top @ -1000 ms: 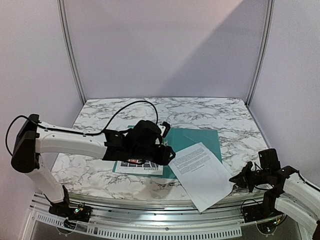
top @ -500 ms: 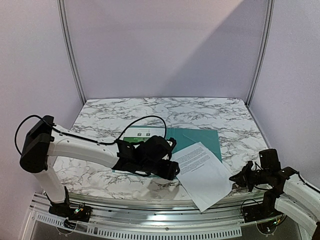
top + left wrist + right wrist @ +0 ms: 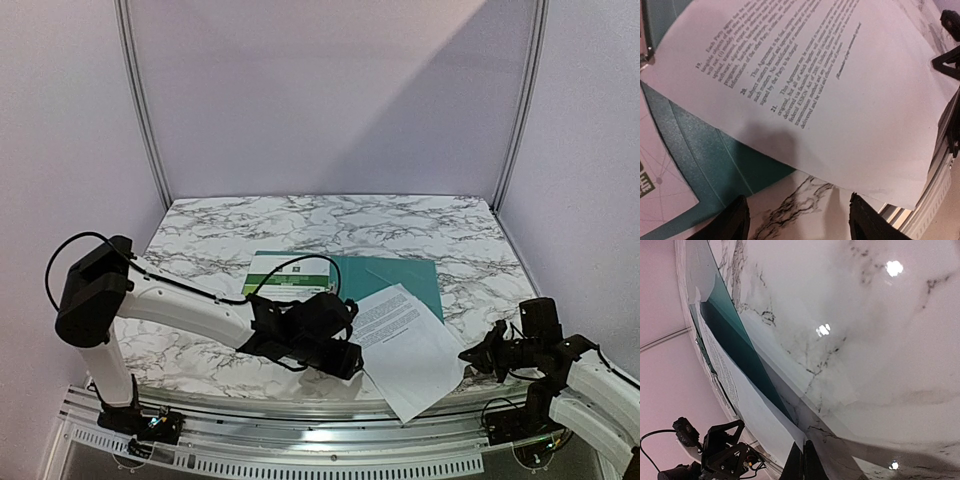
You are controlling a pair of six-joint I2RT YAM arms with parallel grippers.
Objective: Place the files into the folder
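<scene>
Left hand (image 3: 797, 227), fingers spread and empty, hovers low over the table (image 3: 200, 240), just left of the white text sheet (image 3: 405, 345). The sheet slants from the teal folder (image 3: 400, 275) out past the near edge, toward the clenched right hand (image 3: 472, 358).

Lighting even, pinkish. Diagonal shadow crosses back wall (image 3: 330, 100). Specular glare spots on tabletop (image 3: 894, 268), right wrist view; edges there curve strongly.
</scene>
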